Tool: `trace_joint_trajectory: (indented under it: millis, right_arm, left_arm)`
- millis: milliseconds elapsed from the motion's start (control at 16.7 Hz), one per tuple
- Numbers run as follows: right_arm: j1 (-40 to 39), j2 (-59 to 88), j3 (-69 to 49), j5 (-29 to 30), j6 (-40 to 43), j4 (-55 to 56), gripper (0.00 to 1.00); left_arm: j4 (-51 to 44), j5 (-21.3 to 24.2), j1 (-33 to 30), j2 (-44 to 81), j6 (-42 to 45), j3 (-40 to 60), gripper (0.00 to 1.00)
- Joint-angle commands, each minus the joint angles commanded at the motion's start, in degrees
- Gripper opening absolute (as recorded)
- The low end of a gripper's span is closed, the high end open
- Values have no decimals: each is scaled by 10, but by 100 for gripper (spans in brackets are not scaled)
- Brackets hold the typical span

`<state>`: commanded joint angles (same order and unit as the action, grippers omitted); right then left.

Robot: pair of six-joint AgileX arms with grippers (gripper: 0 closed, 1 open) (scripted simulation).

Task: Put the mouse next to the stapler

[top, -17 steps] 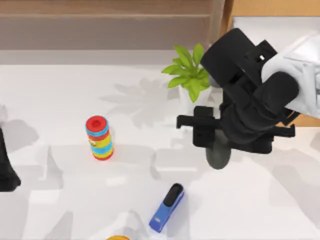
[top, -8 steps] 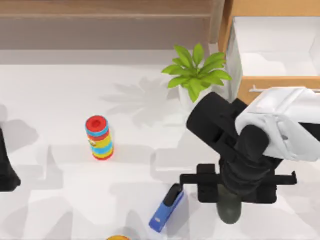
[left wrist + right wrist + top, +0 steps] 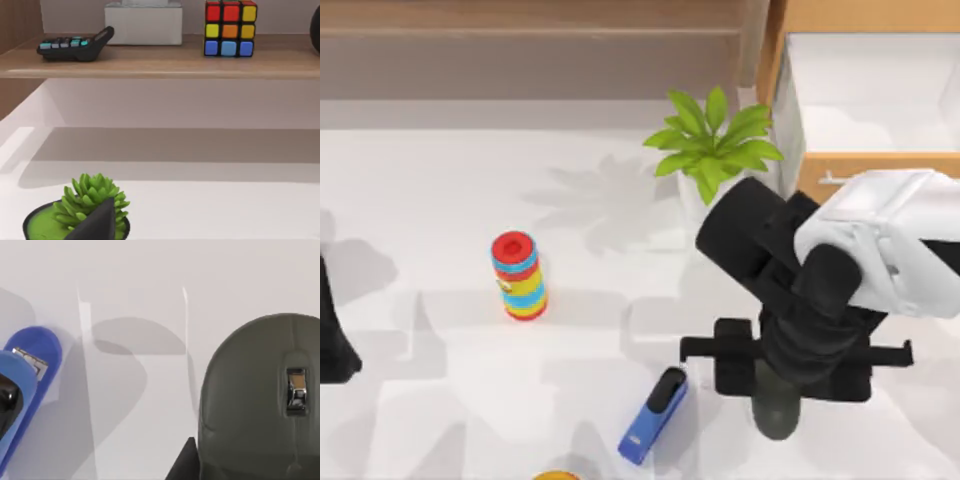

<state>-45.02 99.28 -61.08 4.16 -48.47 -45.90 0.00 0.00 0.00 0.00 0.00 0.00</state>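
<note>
While the right gripper point(image 3: 775, 385) has its fingers closed on the mouse point(image 3: 776, 410), it hangs just right of the stapler point(image 3: 653, 415). Lowering and release look left to do; whether the parked left gripper point(image 3: 335, 345) is open or closed, I cannot tell.

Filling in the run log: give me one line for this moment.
right gripper: over mouse, low, right of stapler | mouse and stapler apart | left arm: parked at table's left edge | release: not confirmed

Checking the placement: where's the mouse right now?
In the top view the mouse is at the table's lower right, under the right gripper, just right of the stapler with a gap between them.
</note>
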Motion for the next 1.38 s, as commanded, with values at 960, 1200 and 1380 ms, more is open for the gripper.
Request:
trace_joint_trajectory:
  millis: [960,1200,1380]
  right_arm:
    - [40,-28,17,50,-32,59,0]
    - [36,-32,13,49,-31,61,0]
    - [21,-19,15,39,-19,50,0]
  left_arm:
    - [0,0,0,0,0,0,100]
    - [0,0,0,0,0,0,100]
    - [0,0,0,0,0,0,100]
